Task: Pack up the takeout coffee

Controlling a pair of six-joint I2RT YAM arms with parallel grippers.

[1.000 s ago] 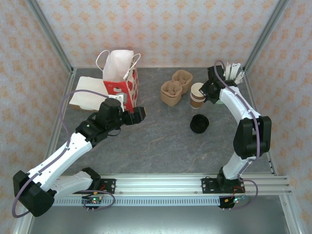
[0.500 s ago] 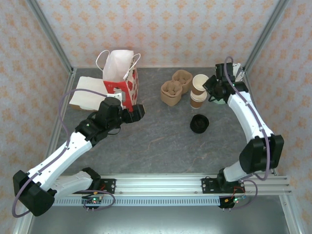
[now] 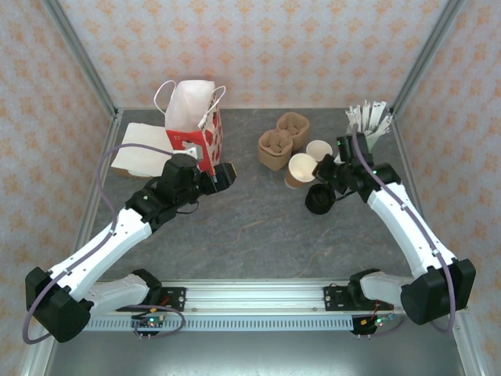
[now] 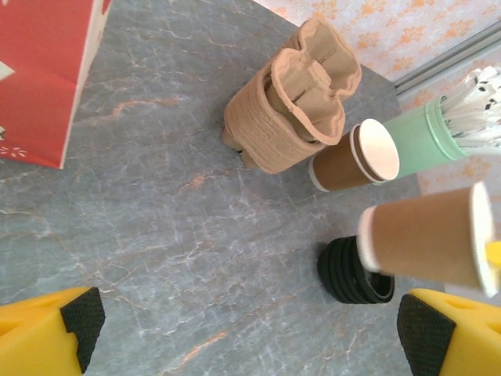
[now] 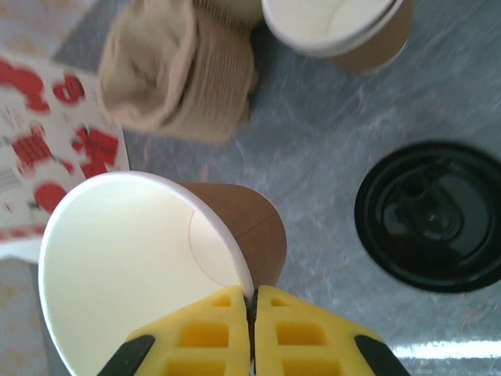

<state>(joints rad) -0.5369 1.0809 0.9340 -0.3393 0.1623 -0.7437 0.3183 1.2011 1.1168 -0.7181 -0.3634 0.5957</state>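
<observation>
The takeout coffee cup (image 3: 300, 170), brown kraft with a pale rim and no lid on it, hangs tilted above the table in front of the pulp carrier. My right gripper (image 3: 316, 168) is shut on its rim; in the right wrist view the yellow fingers (image 5: 215, 333) pinch the cup's (image 5: 141, 266) wall. A stack of black lids (image 3: 319, 199) (image 5: 430, 215) lies just below and to the right of it. My left gripper (image 3: 225, 176) stands open by the red bag, nothing between its fingers, and looks toward the held cup (image 4: 423, 239) and the lids (image 4: 352, 276).
More kraft cups (image 3: 318, 150) stand stacked behind the held one. The moulded-pulp carrier (image 3: 280, 141) sits left of them, and a mint-green cup of stirrers (image 3: 368, 124) at the back right. A red and white paper bag (image 3: 193, 125) stands at the back left beside flat tan paper (image 3: 139, 157).
My right arm lifted one cup off the stack near the stirrers and carried it left and nearer, over the lids. The left gripper shifted slightly toward the back.
</observation>
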